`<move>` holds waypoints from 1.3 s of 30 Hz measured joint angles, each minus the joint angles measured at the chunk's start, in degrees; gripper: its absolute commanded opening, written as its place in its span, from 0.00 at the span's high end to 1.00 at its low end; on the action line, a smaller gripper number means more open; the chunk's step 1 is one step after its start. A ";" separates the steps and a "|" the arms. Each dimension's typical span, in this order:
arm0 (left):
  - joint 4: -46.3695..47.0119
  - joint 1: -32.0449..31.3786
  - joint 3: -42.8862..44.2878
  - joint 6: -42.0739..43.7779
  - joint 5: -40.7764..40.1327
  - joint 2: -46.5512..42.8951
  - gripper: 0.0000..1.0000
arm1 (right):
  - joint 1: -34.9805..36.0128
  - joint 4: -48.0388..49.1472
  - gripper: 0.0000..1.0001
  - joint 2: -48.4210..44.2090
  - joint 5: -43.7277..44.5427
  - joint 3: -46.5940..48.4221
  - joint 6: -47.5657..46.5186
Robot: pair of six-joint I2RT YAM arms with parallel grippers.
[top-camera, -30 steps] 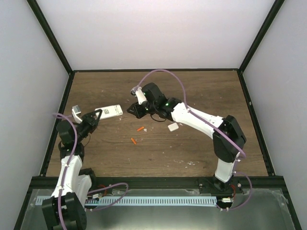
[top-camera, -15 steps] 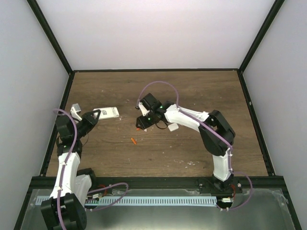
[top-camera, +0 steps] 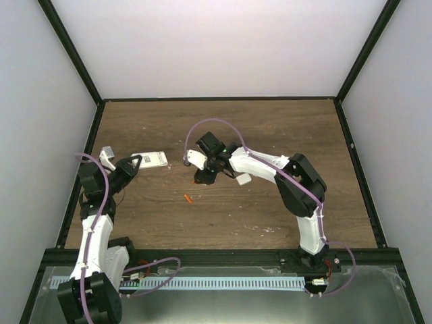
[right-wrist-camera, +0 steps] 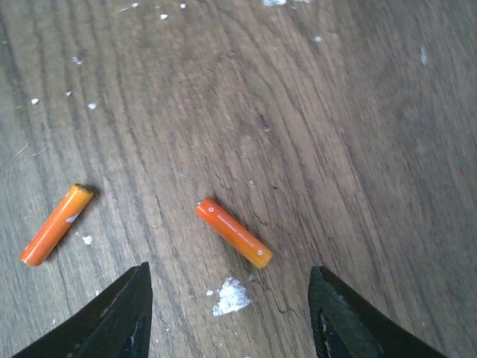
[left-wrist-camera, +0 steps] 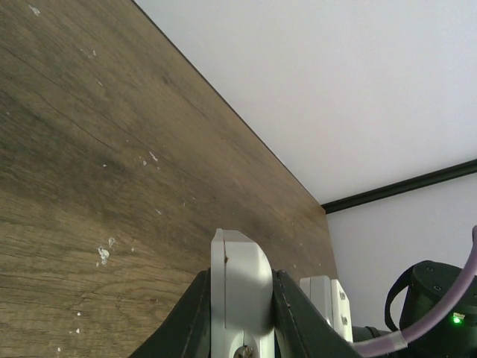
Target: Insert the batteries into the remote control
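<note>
My left gripper (top-camera: 132, 164) is shut on one end of the white remote control (top-camera: 152, 158) and holds it at the table's left side. In the left wrist view the remote's end (left-wrist-camera: 240, 287) sits clamped between both black fingers. My right gripper (right-wrist-camera: 232, 321) is open and hangs low over the table, its fingers either side of one orange battery (right-wrist-camera: 233, 233) without touching it. The second battery (right-wrist-camera: 56, 224) lies to its left. In the top view the right gripper (top-camera: 202, 177) covers the first battery, and the second (top-camera: 187, 198) lies just in front of it.
A small loose white cover piece (top-camera: 243, 179) lies by the right arm's wrist. Pale crumbs (right-wrist-camera: 232, 296) speckle the wood near the batteries. Black frame posts and white walls bound the table on three sides.
My right gripper has come down over a battery, open. My left gripper has drawn the remote a little to the left, then held still.
</note>
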 measured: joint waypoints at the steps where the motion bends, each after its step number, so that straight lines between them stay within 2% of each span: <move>1: -0.02 0.00 0.00 0.02 0.02 -0.02 1.00 | -0.04 0.09 0.50 0.02 -0.59 0.00 -1.68; 11: -0.07 0.00 0.00 0.00 0.02 0.00 1.00 | -0.07 -1.46 0.50 3.65 -5.95 2.91 -12.55; 24: -0.63 0.00 0.00 0.02 0.00 0.11 1.00 | -0.07 -4.31 0.53 10.08 -8.76 7.76 -16.13; 39: -1.01 0.00 0.00 0.24 -0.02 0.63 1.00 | -0.09 -5.86 0.73 12.07 -10.05 9.11 -16.28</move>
